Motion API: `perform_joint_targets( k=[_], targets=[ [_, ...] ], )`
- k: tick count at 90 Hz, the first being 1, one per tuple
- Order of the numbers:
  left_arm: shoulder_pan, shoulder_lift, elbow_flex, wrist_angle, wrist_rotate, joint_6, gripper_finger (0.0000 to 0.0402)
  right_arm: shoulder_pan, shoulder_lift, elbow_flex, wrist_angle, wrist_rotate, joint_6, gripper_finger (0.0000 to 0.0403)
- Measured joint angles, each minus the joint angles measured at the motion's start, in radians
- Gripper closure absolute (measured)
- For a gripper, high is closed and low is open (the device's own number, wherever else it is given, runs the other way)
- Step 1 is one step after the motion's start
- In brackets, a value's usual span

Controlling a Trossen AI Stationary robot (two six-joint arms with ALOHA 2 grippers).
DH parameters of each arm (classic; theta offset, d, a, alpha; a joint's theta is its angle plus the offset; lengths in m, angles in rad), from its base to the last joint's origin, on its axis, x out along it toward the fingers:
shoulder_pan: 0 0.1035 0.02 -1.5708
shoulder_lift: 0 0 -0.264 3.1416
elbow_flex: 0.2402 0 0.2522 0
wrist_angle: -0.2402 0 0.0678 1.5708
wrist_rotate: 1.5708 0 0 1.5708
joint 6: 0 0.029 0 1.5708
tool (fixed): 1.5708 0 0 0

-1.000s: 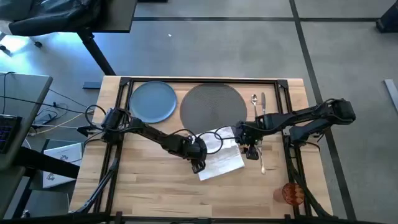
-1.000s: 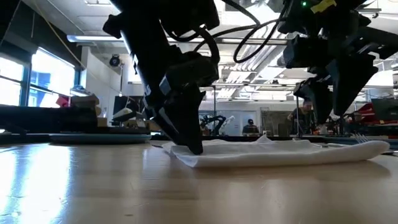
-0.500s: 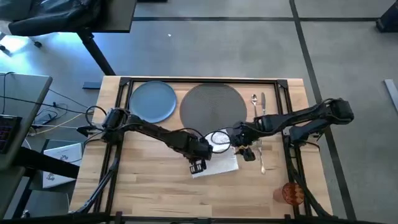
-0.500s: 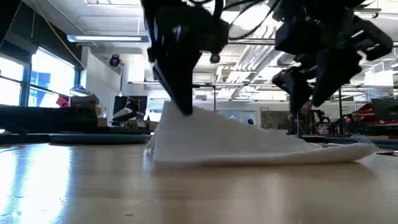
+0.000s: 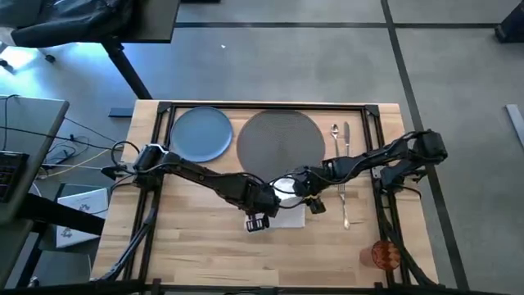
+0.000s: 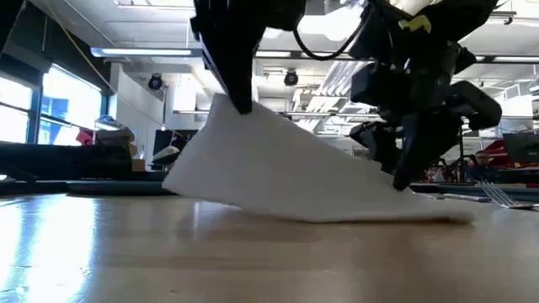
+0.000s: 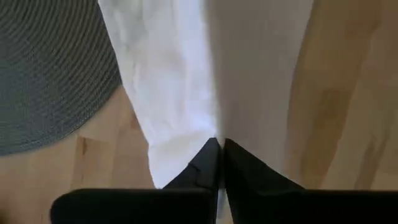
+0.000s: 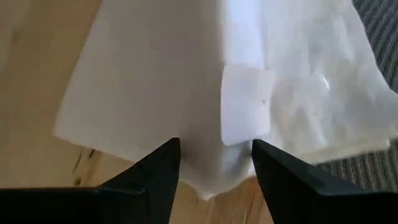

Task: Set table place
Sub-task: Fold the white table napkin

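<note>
White napkin sits just in front of the grey woven mat, one edge lifted off the table. The left gripper pinches that raised edge tight; the right gripper, fingers spread, presses beside it. Blue plate lies left of the mat.

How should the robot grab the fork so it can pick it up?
Judging from the high view, the fork lies flat on the table, its long thin handle running front to back, right of the napkin. Best to come straight down from above and pinch the handle's middle across its narrow width. The right gripper is nearest.
</note>
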Motion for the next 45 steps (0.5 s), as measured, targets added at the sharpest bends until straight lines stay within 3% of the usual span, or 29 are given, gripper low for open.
perform_joint_targets(
  k=[19,34,45],
  targets=[
    [-0.018,-0.001,0.107,-0.203,-0.012,-0.03,0.0401,0.0,-0.005,0.086,-0.026,-0.017,-0.013,0.0386],
    [-0.045,-0.007,0.204,-0.471,-0.036,-0.076,0.0401,-0.001,0.018,0.233,0.039,0.041,-0.214,0.0395],
    [-0.078,-0.065,0.165,-0.476,-0.1,-0.092,0.0401,-0.02,0.117,0.359,0.13,0.145,-0.373,0.04]
  ],
)
